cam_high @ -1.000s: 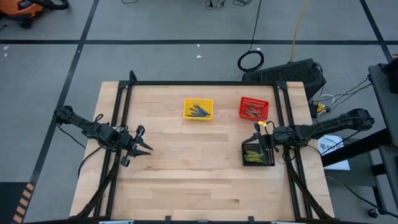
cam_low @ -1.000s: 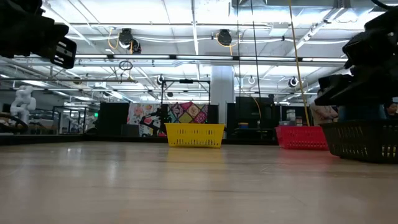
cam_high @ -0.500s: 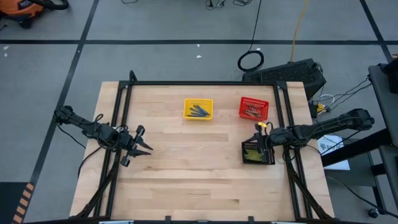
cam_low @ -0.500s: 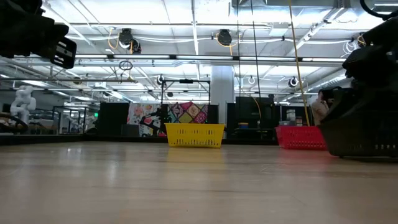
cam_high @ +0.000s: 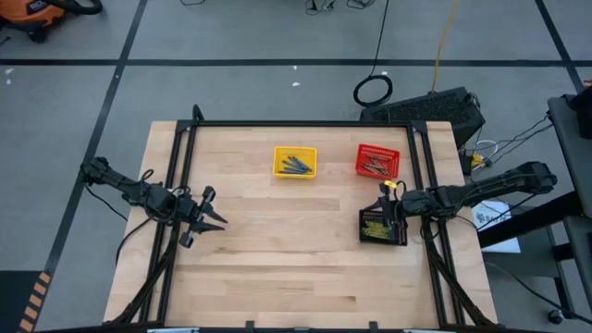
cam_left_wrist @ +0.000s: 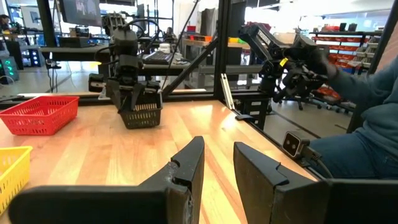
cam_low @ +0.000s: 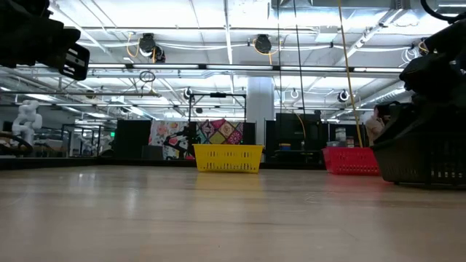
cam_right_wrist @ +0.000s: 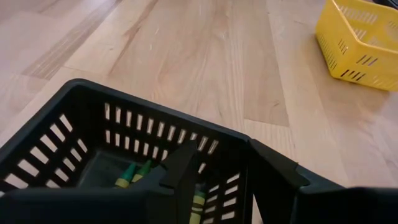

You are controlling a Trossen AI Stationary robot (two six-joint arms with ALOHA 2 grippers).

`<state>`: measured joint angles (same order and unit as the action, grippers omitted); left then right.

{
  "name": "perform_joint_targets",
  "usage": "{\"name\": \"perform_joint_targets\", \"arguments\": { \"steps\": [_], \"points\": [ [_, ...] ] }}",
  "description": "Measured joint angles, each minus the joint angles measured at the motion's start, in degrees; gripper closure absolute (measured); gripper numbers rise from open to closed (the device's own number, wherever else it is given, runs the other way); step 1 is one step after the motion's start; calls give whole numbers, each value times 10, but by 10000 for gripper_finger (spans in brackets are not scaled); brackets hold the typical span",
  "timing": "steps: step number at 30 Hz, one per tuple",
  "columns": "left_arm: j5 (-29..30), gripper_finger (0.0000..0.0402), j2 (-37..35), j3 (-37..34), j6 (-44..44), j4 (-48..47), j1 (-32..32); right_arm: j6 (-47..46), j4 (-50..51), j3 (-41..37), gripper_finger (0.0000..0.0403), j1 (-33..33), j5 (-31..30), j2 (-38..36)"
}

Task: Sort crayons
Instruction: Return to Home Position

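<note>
Black basket (cam_high: pixel 383 228) wall sits between the right hand's part-open fingers; left hand (cam_high: pixel 205 219) open, empty.

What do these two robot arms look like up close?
Both are dark, slim, jointed arms with black cables trailing along them. The left gripper ends in two flat, dark, wedge-shaped fingers. The right gripper looks alike, with a small yellow marking near its wrist.

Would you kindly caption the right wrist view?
Right gripper straddling the black basket's wall, yellow-olive crayons inside.
</note>
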<state>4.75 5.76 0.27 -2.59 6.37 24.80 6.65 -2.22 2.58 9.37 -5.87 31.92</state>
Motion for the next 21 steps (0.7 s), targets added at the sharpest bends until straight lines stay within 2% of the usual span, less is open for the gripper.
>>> {"name": "perform_joint_targets", "arguments": {
  "steps": [11,21],
  "points": [
    [0,311,0,0,0,0,0,0,-1,5,275,0,1,-4],
    [0,311,-21,0,0,0,0,0,1,6,275,0,1,-114]
  ]
}}
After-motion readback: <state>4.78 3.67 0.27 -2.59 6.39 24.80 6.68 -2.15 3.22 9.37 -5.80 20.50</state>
